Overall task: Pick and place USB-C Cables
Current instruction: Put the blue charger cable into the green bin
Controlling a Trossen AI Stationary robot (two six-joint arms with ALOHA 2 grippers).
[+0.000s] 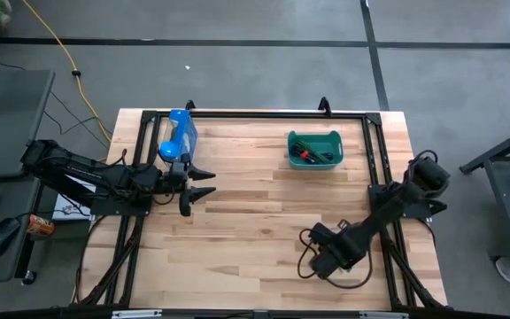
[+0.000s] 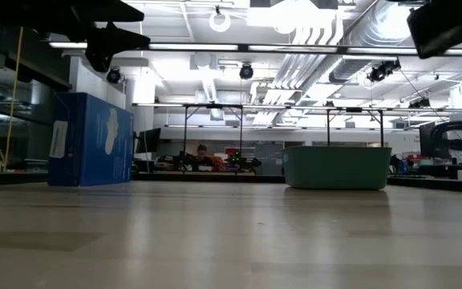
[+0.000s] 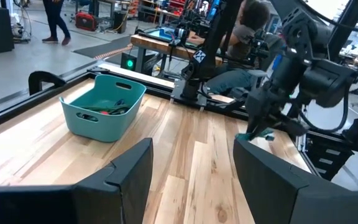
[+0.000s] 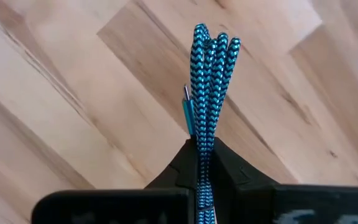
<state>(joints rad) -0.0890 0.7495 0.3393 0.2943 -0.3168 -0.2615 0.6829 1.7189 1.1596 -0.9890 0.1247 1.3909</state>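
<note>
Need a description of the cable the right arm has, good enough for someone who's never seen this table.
Start at the wooden table and go to its near right part, where the right gripper hangs low. Pinched between its shut fingers is the teal cable, a folded bundle braided in bright teal and black. The other cables lie in the teal bin; this one is outside it.

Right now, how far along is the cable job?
Done: at least a red and a green cable lie in the teal bin. In hand: the right claw is shut on the teal braided cable above the table. Left: placing it in the bin. The left claw waits open.
</note>
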